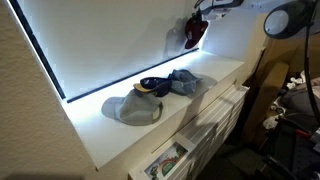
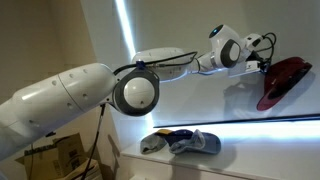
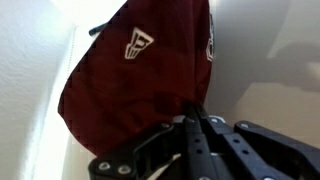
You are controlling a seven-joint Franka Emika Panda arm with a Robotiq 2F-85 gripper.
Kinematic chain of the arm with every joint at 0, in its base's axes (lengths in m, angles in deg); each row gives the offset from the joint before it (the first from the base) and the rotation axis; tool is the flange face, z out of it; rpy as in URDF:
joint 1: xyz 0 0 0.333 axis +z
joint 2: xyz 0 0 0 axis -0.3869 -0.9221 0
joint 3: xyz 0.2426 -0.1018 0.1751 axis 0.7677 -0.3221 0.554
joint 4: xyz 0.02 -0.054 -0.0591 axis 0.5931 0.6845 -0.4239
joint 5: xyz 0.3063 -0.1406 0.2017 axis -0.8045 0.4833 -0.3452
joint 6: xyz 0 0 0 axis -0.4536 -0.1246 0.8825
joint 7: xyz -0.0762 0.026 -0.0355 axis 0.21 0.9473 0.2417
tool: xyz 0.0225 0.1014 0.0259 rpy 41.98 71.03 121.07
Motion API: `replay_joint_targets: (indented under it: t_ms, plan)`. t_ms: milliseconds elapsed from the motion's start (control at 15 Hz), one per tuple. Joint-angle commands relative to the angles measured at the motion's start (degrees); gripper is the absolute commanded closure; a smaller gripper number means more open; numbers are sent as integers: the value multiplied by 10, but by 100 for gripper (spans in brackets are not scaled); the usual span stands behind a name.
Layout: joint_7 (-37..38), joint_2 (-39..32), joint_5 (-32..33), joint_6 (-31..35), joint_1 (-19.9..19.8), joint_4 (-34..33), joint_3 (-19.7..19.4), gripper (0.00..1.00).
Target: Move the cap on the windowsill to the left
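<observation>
A dark red cap (image 3: 140, 65) with a white emblem hangs from my gripper (image 3: 190, 120), whose fingers are shut on its edge. In both exterior views the red cap (image 1: 193, 32) (image 2: 281, 80) is held high in the air, well above the white windowsill (image 1: 110, 140). My gripper (image 2: 262, 66) sits at the cap's top edge. In an exterior view it (image 1: 205, 10) is near the top of the frame, in front of the bright window.
A grey cap (image 1: 132, 108) and a blue cap (image 1: 172, 84) lie on the sill, also seen lower down (image 2: 180, 143). Drawers (image 1: 215, 115) sit below the sill. Clutter and cables (image 1: 295, 95) stand at the far end.
</observation>
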Motion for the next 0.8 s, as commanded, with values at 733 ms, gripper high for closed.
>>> replay_joint_targets:
  t_ms: [733]
  plan:
    - [-435,74,-161,-150,33,0,224,99]
